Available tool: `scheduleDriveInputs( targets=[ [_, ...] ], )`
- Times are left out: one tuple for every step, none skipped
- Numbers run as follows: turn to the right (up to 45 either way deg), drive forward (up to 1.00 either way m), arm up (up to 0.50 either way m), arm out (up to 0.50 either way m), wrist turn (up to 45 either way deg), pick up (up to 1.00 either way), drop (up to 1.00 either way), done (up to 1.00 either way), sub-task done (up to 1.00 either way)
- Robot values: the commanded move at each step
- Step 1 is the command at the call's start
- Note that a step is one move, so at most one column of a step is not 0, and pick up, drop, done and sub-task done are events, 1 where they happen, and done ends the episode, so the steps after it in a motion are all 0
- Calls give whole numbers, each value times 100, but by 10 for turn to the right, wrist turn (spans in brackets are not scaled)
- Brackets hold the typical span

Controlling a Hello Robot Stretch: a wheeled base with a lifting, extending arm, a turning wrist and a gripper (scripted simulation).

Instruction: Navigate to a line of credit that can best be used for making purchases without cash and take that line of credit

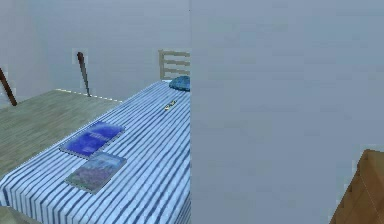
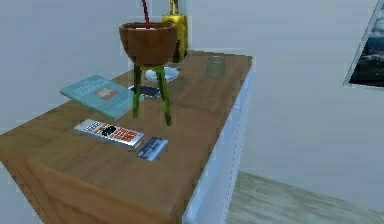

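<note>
1. In the arm side view, a wooden countertop [image 2: 60, 165] on a white cabinet is being shown. It's running from about 7 o'clock up toward 1 o'clock.
2. The credit card [image 2: 151, 149] is being seen as a small dark flat card lying on that top, toward the near end. It's sitting at roughly 6 o'clock from the green-legged stand.
3. A remote [image 2: 108, 132] with light buttons is being laid out flat just beside the card, at the card's 10 o'clock. Whether the two are touching can't really be told.
4. A teal book [image 2: 100, 93] is being seen flat at 11 o'clock from the remote.
5. A brown pot [image 2: 150, 42] is being held up on green legs [image 2: 163, 100] near the middle of the top. A yellowish bottle [image 2: 176, 18] is being half hidden behind it at 1 o'clock, and a small glass [image 2: 215, 67] is standing at the pot's 4 o'clock.
6. A framed picture [image 2: 367, 50] is being cut off on the wall at 3 o'clock.
7. In the forward view, a blue-and-white striped cloth [image 1: 150, 150] is being spread out with two flat bluish things [image 1: 95, 138] [image 1: 97, 172] lying on it. A wooden headboard [image 1: 175, 62] is at the cloth's 1 o'clock, and a bat [image 1: 82, 72] is being leaned on the wall at 10 o'clock.
8. Gripper state: can't be told from these shots, so no guess is being made.
</note>
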Motion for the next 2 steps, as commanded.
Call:
scheduleDriveInputs(
  targets=[
    [0,0,50,0,0,0,0,0,0],
    [0,0,38,0,0,0,0,0,0]
  ],
)
